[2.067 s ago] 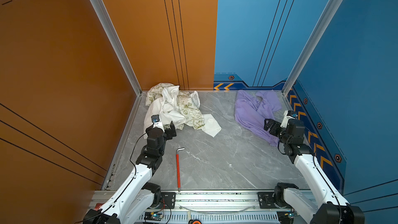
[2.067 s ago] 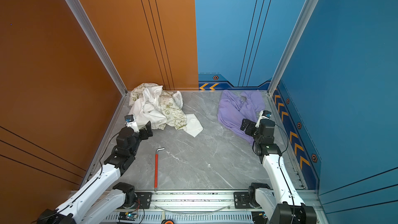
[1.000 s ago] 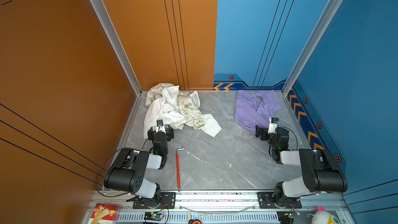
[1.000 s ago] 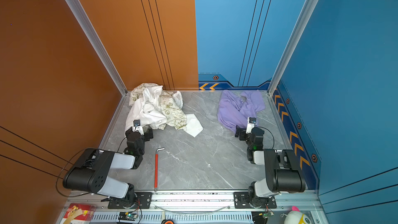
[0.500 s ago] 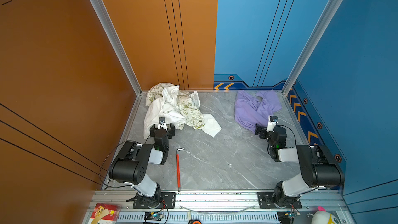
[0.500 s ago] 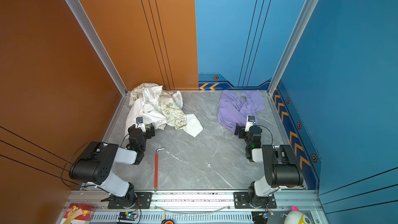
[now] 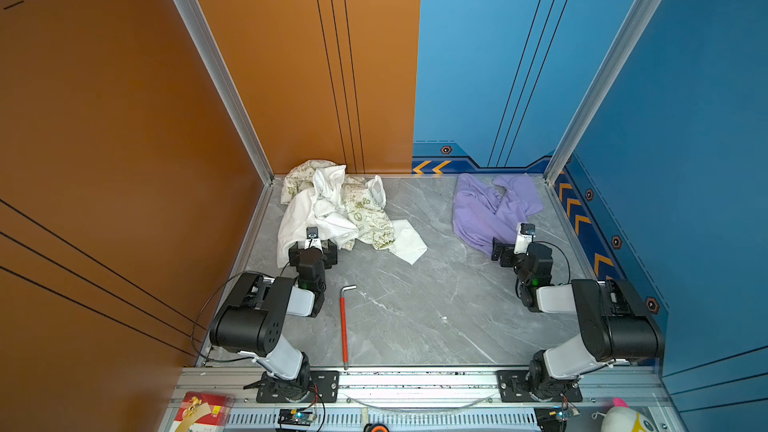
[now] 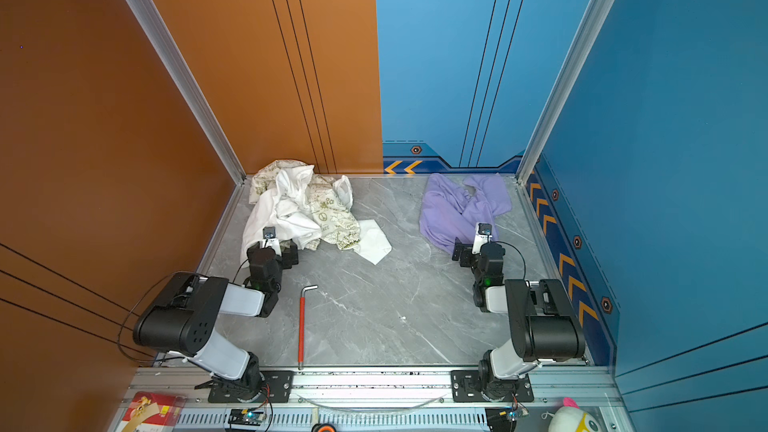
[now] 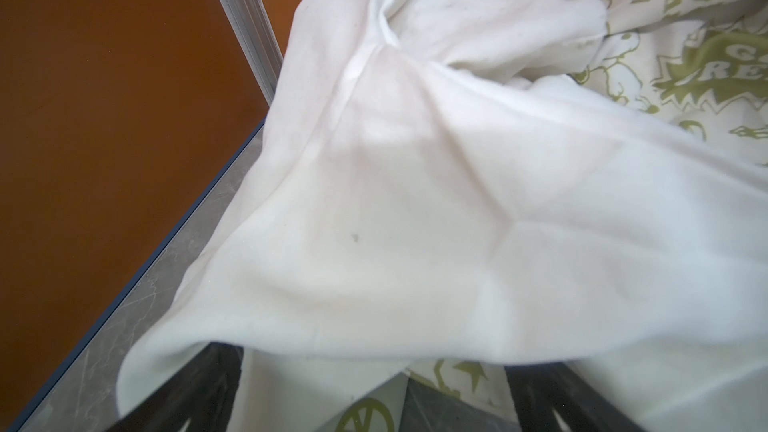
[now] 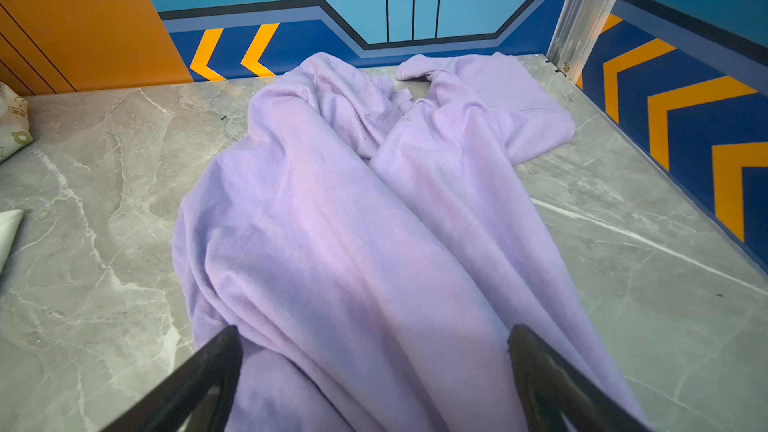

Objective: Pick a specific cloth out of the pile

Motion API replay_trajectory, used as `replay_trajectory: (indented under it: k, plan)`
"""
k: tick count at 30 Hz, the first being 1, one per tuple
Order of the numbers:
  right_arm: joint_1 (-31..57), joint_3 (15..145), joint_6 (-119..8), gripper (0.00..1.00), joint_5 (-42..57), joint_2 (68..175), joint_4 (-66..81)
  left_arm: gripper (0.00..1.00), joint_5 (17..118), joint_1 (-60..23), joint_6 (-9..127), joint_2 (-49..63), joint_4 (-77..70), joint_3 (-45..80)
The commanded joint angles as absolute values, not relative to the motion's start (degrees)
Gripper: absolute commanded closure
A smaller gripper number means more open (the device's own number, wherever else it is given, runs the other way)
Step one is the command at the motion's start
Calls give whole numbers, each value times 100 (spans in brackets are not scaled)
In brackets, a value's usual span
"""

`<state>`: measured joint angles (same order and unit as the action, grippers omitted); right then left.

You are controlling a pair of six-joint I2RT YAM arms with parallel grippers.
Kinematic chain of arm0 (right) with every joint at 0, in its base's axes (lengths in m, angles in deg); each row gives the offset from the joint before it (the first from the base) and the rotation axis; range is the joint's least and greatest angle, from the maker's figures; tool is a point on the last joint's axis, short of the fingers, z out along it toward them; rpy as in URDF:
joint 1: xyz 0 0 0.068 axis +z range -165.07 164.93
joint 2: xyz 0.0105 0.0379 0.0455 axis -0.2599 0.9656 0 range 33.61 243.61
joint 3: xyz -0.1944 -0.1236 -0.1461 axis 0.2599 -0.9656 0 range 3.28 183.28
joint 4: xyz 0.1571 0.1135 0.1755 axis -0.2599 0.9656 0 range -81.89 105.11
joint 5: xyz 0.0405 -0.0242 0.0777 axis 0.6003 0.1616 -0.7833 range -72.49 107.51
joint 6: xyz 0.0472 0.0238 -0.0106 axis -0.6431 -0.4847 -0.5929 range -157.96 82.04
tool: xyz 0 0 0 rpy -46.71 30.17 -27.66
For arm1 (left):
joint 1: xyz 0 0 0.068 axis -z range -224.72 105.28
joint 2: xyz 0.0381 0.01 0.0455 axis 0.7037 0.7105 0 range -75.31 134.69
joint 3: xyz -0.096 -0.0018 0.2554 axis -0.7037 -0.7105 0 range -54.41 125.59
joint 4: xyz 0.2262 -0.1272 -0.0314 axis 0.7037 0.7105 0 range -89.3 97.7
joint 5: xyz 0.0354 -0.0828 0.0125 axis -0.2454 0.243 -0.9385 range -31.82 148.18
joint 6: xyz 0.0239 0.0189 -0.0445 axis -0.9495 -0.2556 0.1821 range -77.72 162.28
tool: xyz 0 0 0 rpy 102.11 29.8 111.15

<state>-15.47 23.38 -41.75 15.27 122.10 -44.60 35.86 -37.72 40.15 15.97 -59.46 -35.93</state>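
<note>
The grey marble-patterned tabletop carries everything. Both black-and-white arms are folded low at the front, elbows drawn back over their bases, forearms level, wrists pointing towards the back wall.

The pile of white and cream green-printed garments sits at the back left corner. The left gripper is at its near edge, fingers spread wide, with a white fold draped across them in the left wrist view.

The lavender-purple soft fabric cloth lies crumpled, apart from the pile, at the back right. Its long axis runs from the back wall towards the front, and its narrower near end points at the right gripper. Those fingers stand apart either side of that end, clamping nothing.

A red-handled hex key lies lengthwise near the left arm.
</note>
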Motion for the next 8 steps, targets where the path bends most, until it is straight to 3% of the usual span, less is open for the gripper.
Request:
replay_trajectory:
  k: [1, 8]
  plan:
    - [-1523, 2429, -4100, 0, 1670, 12229, -4489, 2, 3497, -3806, 4047, 1538, -5889, -3495]
    - [-1524, 2430, -4101, 0, 1670, 12229, -4489, 2, 3520, -3814, 4061, 1509, -5844, -3498]
